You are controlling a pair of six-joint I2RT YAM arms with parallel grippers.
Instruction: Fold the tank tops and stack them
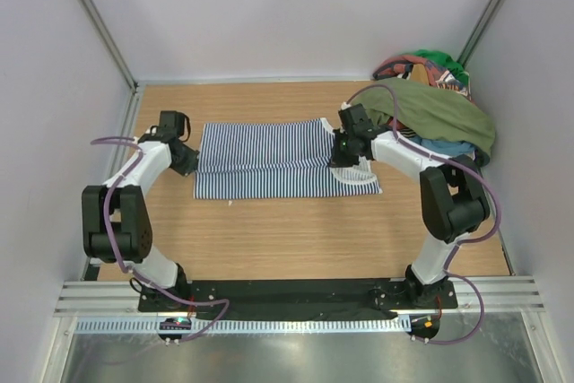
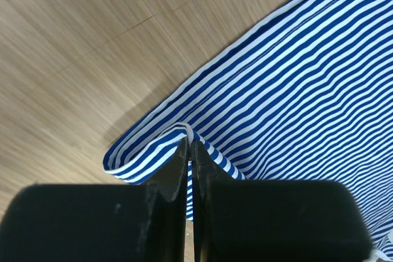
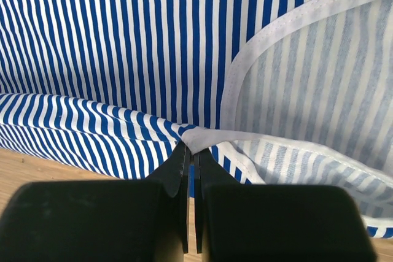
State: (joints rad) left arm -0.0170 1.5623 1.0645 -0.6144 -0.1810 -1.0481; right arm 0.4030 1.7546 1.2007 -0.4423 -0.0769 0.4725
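A light wood-grain worktop point(image 1: 269, 230) sits inside pale plain walls point(image 1: 269, 15) with grey metal posts point(image 1: 94, 15) at the far corners. A thin-striped navy-and-white cloth tank top point(image 1: 265, 161) lies spread flat across the middle of the worktop, its length running left to right. In the far right corner is a heap of mixed coloured clothes point(image 1: 426, 67), with an olive green cloth tank top point(image 1: 439, 109) draped over its near side, well apart from the striped one.

The left fingers point(image 2: 175, 170) are pressed together on a small raised fold at the striped top's point(image 2: 307, 90) left edge, the cloth pinched between their tips. The right fingers point(image 3: 175, 170) are likewise clamped on a pinch of the striped top point(image 3: 123, 41) at its right end, just beside the white binding point(image 3: 236, 78) of an opening.

The left arm point(image 1: 126, 213) bends at the elbow by the left edge and reaches inward, wrist low. The right arm point(image 1: 448, 199) mirrors it from the right, its forearm angled towards the middle and its wrist low over the cloth.
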